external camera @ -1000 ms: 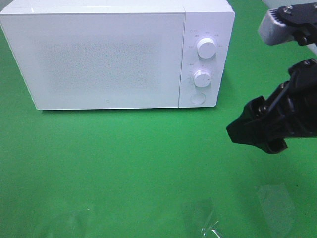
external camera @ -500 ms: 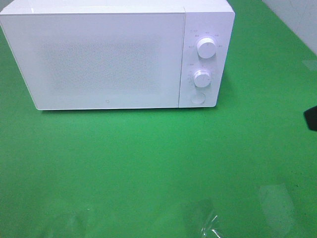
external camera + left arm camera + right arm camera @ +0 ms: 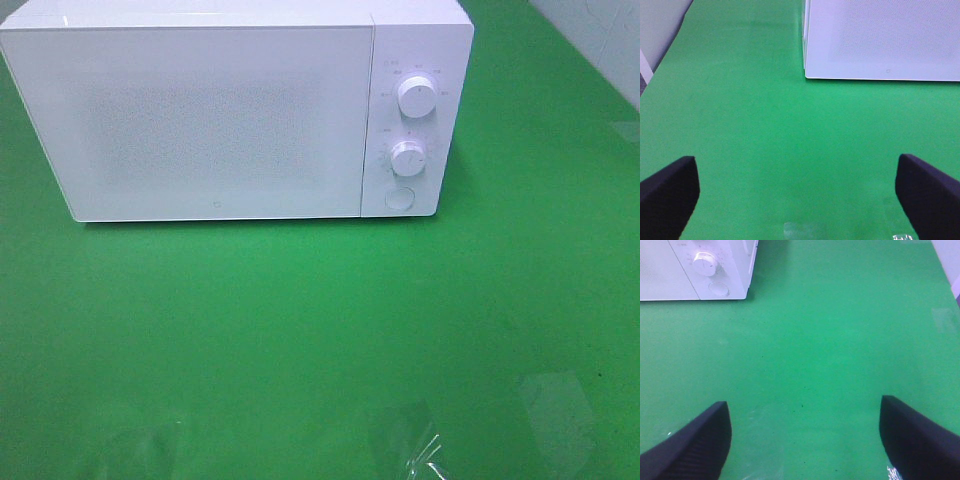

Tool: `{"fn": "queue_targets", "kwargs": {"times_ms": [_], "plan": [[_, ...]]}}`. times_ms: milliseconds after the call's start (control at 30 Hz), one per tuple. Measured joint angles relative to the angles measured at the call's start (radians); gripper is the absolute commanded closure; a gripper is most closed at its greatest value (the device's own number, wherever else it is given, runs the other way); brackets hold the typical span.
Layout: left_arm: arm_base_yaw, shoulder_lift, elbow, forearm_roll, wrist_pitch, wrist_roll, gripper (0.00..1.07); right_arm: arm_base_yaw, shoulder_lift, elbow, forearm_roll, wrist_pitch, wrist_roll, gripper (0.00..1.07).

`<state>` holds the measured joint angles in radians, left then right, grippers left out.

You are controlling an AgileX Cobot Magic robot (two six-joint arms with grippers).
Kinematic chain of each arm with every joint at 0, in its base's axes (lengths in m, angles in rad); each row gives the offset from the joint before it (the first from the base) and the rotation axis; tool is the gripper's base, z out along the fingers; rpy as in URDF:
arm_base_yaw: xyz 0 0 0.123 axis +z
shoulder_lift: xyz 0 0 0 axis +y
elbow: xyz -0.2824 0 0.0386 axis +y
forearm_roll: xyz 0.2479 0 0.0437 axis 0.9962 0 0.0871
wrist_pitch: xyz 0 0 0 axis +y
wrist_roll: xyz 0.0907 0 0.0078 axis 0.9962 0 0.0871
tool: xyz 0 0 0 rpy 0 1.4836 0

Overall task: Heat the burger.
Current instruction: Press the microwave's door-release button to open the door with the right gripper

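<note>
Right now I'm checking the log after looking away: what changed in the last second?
The right tool withdrew rightward out of the overhead view, open and empty; nothing was grasped or released. The microwave stayed shut and unmoved.

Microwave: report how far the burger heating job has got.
Done: the microwave door is shut and no burger shows in any view; whether it sits inside cannot be told. In hand: nothing; the left gripper and right gripper hang open and empty above the green table. Left: nothing visibly pending outside; heating itself cannot be confirmed.
</note>
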<state>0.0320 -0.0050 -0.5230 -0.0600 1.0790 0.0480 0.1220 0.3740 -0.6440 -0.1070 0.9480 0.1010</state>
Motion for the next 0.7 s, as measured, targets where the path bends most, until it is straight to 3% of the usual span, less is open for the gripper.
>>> {"fn": "queue_targets", "kwargs": {"times_ms": [467,700], "plan": [[0.0,0.0,0.0,0.0,0.0,0.0,0.07,-0.037,-0.346,0.132,0.043,0.043,-0.026,0.31],[0.0,0.0,0.0,0.0,0.0,0.0,0.07,-0.038,-0.378,0.15,0.043,0.023,-0.034,0.31]]}}
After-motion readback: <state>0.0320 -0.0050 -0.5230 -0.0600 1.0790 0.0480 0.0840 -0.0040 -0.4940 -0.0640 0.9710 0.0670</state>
